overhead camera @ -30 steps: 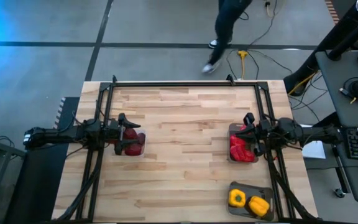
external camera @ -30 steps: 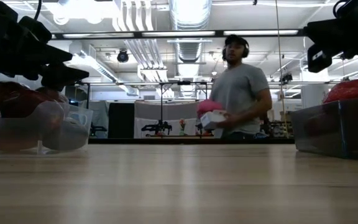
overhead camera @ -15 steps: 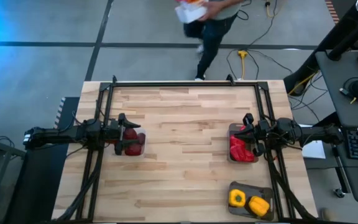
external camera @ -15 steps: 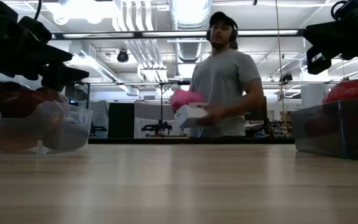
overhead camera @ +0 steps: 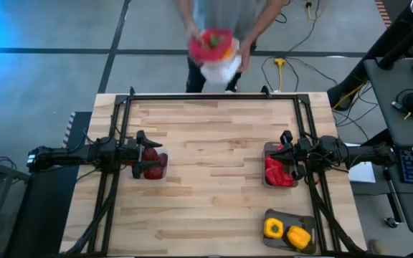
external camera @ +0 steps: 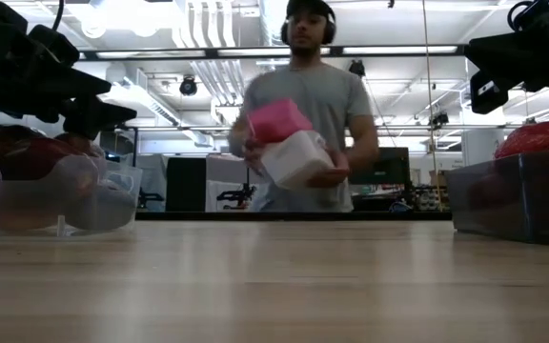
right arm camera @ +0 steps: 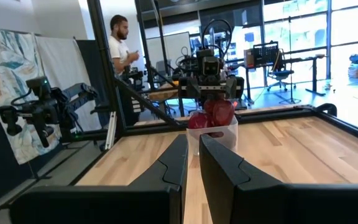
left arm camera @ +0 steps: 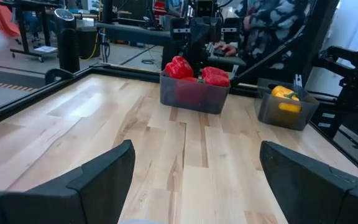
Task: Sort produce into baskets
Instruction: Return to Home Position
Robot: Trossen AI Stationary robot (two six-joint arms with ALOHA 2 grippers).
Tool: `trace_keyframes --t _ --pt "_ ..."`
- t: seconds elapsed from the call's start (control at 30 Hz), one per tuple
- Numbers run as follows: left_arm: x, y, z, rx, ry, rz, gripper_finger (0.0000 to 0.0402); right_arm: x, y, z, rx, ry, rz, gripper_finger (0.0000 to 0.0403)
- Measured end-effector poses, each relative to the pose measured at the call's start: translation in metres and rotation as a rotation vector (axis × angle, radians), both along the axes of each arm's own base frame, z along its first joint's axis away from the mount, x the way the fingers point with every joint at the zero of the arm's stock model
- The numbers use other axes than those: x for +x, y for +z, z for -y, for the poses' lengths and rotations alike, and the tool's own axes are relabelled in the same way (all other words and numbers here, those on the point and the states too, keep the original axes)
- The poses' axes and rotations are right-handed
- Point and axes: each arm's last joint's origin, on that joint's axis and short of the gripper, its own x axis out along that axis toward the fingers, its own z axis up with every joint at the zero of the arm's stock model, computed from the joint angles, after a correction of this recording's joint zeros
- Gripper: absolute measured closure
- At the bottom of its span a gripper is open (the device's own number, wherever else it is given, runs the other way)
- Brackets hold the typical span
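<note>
Dark maroon produce [overhead camera: 153,165] fills a clear basket [overhead camera: 163,174] at the table's left. My left gripper [overhead camera: 148,153] hangs open just above it, pointing level toward the right, its fingers [left arm camera: 98,180] wide apart and holding nothing. Bright red produce [overhead camera: 277,172] lies in a basket [left arm camera: 194,98] at the right, under my right gripper [overhead camera: 282,153], which is shut [right arm camera: 191,168] with nothing in it. Two yellow pieces [overhead camera: 287,232] sit in the dark grey basket [overhead camera: 308,222] at the near right corner.
A person stands just beyond the table's far edge, holding a pink-red tub [overhead camera: 210,44] and a white container [external camera: 298,157]. A black frame [overhead camera: 199,95] runs along the far edge and both sides. Bare wooden tabletop [overhead camera: 214,165] lies between the baskets.
Both arms have kept still. The person has walked up to the table's far edge, carrying the pink-red tub and the white container.
</note>
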Motion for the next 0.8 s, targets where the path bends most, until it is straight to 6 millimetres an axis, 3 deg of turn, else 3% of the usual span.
trace_keyframes --t 0.8 --pt "0.0000 0.0000 0.0000 0.000 0.000 0.000 0.0074 0.0000 0.0000 0.0000 0.000 0.000 0.000 0.0369"
